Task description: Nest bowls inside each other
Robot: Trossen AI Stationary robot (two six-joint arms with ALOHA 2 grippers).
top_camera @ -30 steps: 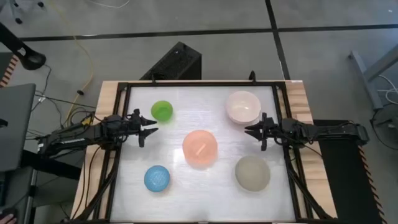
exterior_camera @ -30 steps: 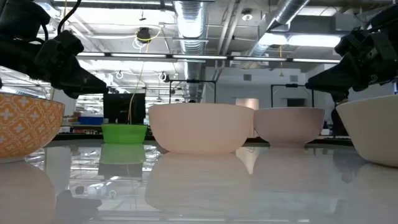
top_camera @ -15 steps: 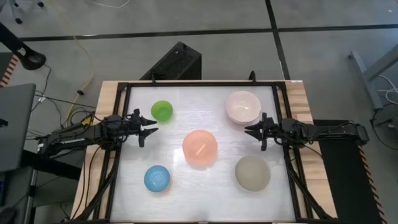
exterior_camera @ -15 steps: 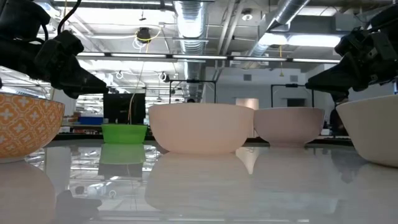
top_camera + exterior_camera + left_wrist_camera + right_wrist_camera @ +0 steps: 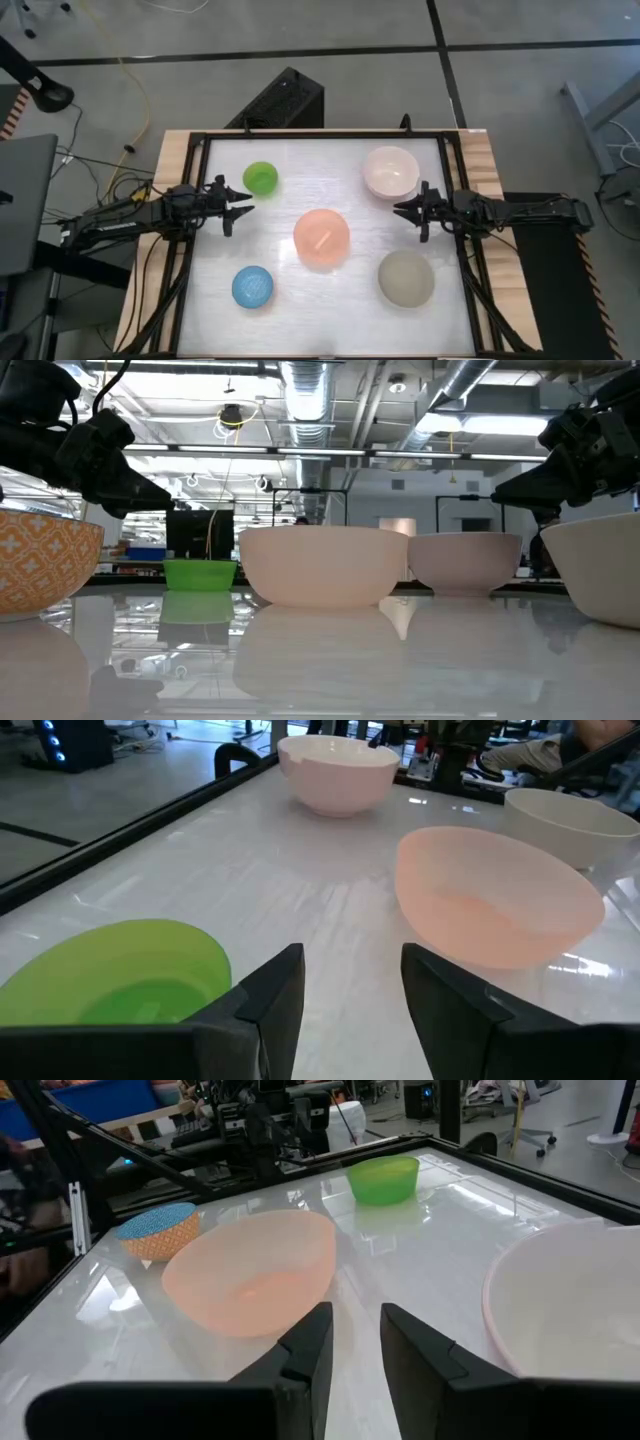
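Five bowls stand upright and apart on the white table (image 5: 300, 310), each on its base. The green bowl (image 5: 261, 178) is far left, the white bowl (image 5: 390, 172) far right, the salmon-orange bowl (image 5: 321, 238) in the middle, the grey-beige bowl (image 5: 406, 278) near right and the blue bowl (image 5: 252, 286) near left. My left gripper (image 5: 240, 204) hovers open at the left edge, just near of the green bowl (image 5: 120, 970). My right gripper (image 5: 404, 210) hovers open at the right edge, between the white bowl (image 5: 570, 1320) and the grey-beige one. Neither holds anything.
A black frame (image 5: 200, 140) runs around the tabletop. The blue bowl's outside is orange-patterned (image 5: 40, 565). Open tabletop lies between the bowls, widest along the near edge. Beyond the table are a black box (image 5: 285, 100) on the floor and lab furniture.
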